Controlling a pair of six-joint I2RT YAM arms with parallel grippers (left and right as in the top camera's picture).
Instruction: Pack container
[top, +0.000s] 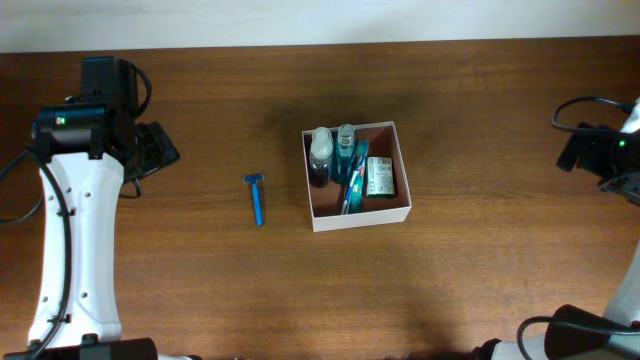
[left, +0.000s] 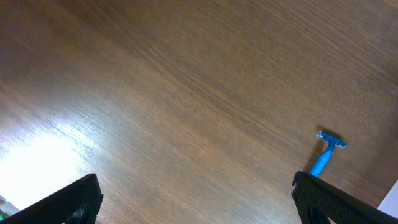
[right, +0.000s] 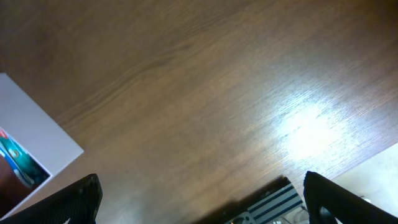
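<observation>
Container (top: 360, 219) is placed mid-desk, well apart from both arms. The left jaws and right jaws are spread wide and empty, each held over bare desk (top: 200, 290) at opposite edges. A blue razor (top: 256, 197) is seen lying left of the box and is judged not yet loaded. Bottles (top: 320, 155) and a packet (top: 378, 177) are already packed inside.

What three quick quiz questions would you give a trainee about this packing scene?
1. True or false: the razor lies inside the box.
2. Which is nearer the razor? A) left gripper B) right gripper
3. Fill in: both grippers' jaws stand ___.
Key: 1 false, it lies on the table beside the box; 2 A; 3 open.
</observation>
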